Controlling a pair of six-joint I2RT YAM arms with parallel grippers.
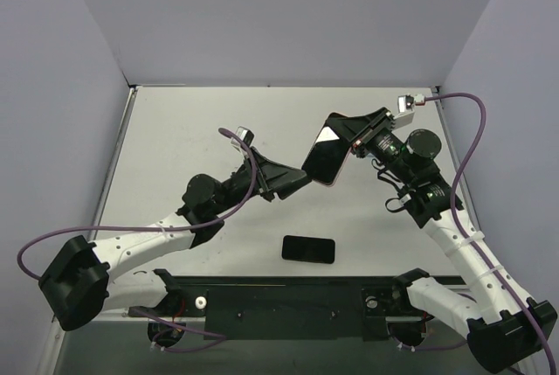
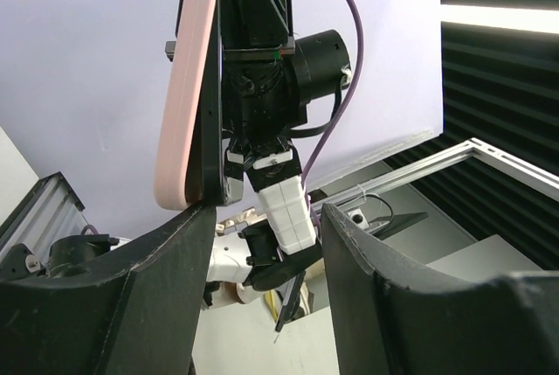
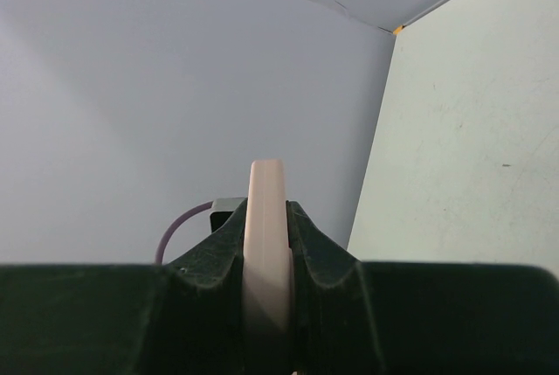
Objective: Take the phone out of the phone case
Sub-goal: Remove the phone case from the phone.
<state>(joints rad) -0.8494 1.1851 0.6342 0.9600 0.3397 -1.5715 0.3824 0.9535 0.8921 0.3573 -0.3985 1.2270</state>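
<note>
Pale grey table (image 1: pixel 192 130) boxed in by plain lilac walls (image 1: pixel 52 60).
Beyond the right gripper (image 1: pixel 351 141) stands the back wall (image 1: pixel 288 17), a side wall (image 1: pixel 515 34) just to its right; a black rail (image 1: pixel 288 301) runs well in front of it.

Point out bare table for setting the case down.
Free: far-left table between the wall and left arm; the strip from the black phone to the right arm. Crowded: centre, where left hand and right hand cluster at the pink case.
</note>
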